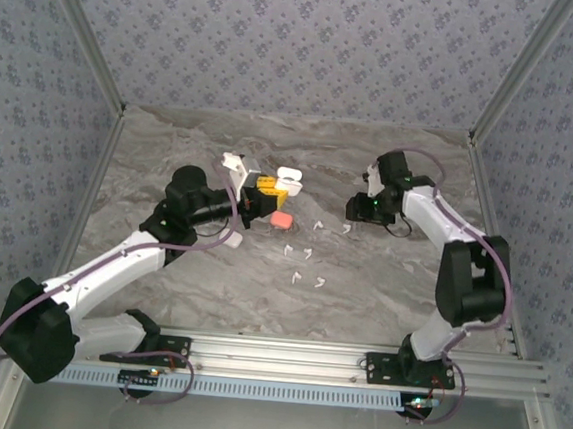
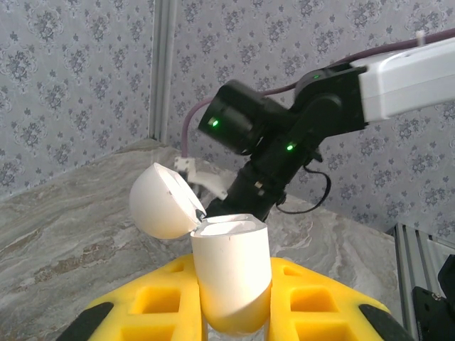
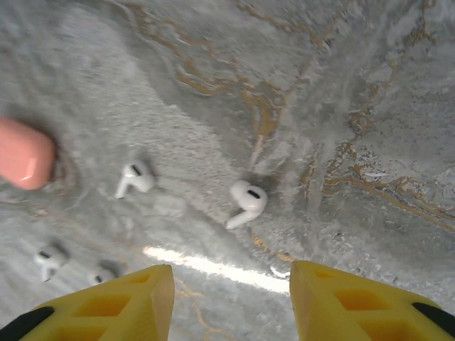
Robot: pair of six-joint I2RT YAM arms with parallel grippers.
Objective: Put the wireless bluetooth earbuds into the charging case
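Observation:
My left gripper [image 2: 233,312] is shut on a white charging case [image 2: 233,273], which it holds upright between its yellow fingers [image 2: 146,305]. The case's lid [image 2: 160,202] is flipped open to the left. From above, that case [image 1: 288,179] hangs over the middle of the table at the left gripper [image 1: 272,186]. Several white earbuds [image 1: 306,252] lie scattered on the marble. My right gripper [image 3: 231,298] hovers open just short of one earbud [image 3: 247,201], with nothing between its fingers. In the top view the right gripper [image 1: 352,212] sits just above that earbud [image 1: 347,230].
A coral-red closed case [image 1: 279,219] lies on the table beside the earbuds, and it is at the left edge of the right wrist view [image 3: 25,162]. More earbuds [image 3: 134,177] lie to the left. Patterned walls enclose the table on three sides.

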